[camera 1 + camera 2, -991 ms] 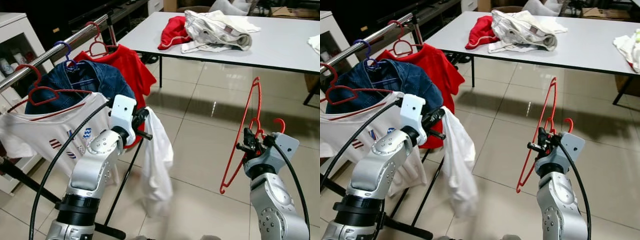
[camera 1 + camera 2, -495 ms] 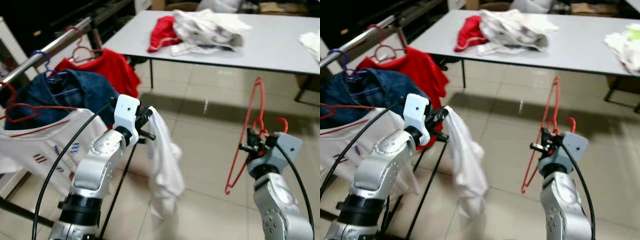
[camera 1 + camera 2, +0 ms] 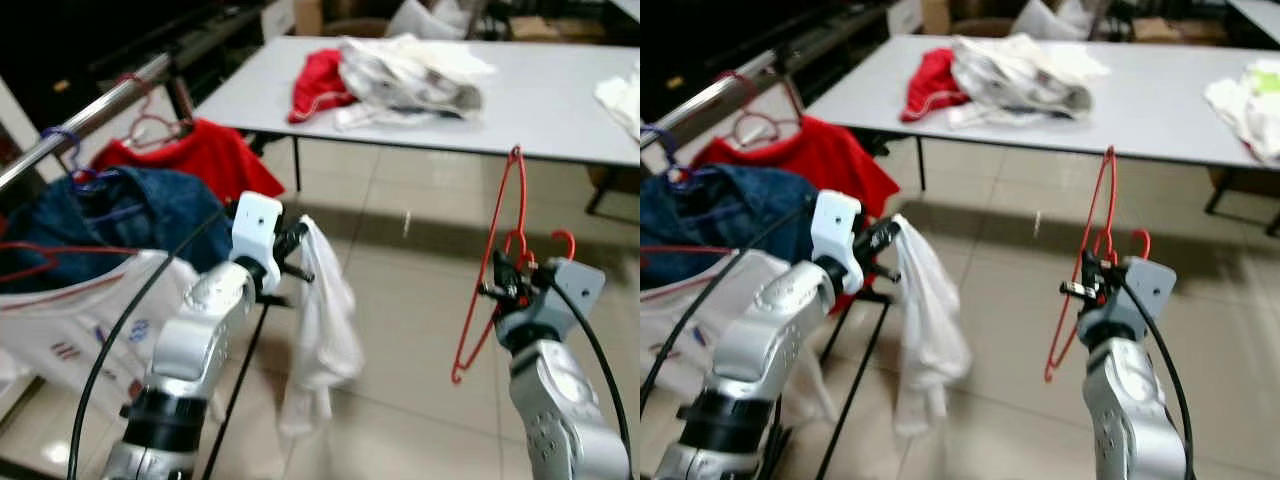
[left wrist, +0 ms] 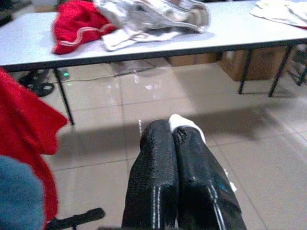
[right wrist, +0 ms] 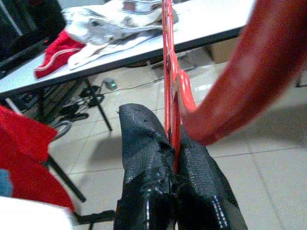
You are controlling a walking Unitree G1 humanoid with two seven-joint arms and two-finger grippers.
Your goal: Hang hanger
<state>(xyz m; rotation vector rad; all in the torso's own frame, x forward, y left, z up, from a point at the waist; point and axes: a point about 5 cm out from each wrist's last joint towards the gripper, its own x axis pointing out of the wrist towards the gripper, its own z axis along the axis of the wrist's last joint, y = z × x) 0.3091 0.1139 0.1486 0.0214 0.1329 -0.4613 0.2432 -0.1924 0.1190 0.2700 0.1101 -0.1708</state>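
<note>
Right tool (image 3: 500, 283) clamped on red hanger (image 3: 490, 270) | left tool (image 3: 295, 243) pinching white garment (image 3: 320, 330) | view swung toward table (image 3: 560, 110), rail (image 3: 80, 125) now farther left | hanging pending

Bright, even indoor light; head views motion-blurred, glare patches on floor (image 3: 410, 225)

"What kind of room was that?"

"Looked like a home laundry spot: tiled floor (image 3: 400, 300), a clothes rail (image 3: 90, 115) full of hung shirts, a grey folding table (image 3: 560, 110) piled with laundry (image 3: 400, 75), cardboard boxes (image 4: 240, 60) underneath."
</note>
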